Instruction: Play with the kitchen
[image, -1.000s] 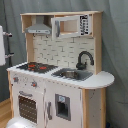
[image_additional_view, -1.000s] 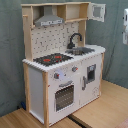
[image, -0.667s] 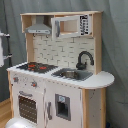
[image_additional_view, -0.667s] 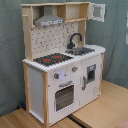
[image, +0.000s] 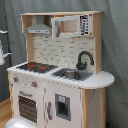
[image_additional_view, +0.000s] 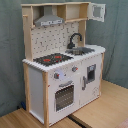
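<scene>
The kitchen (image: 70, 95) (image_additional_view: 37, 85) is a white and light-wood toy unit standing upright, seen in both exterior views. Its black-red stovetop (image: 36, 66) (image_additional_view: 52, 59) lies beside the sink (image: 72, 75) (image_additional_view: 82, 50), with the black faucet (image: 84, 57) (image_additional_view: 75, 39) behind it. A grey hood (image: 39, 29) (image_additional_view: 49, 20) hangs over the stove. The oven door (image: 27, 107) (image_additional_view: 64, 96) looks closed, with knobs (image_additional_view: 56, 76) above it. The gripper shows only at the left edge of the first exterior view.
The kitchen stands on a wooden floor (image_additional_view: 105, 110) in front of a grey-green curtain (image_additional_view: 12, 50). A small upper cabinet door (image_additional_view: 97, 11) stands open. A white rounded shape (image: 19, 123) sits at the first exterior view's bottom left; white pieces (image: 2, 50) poke in at its left edge.
</scene>
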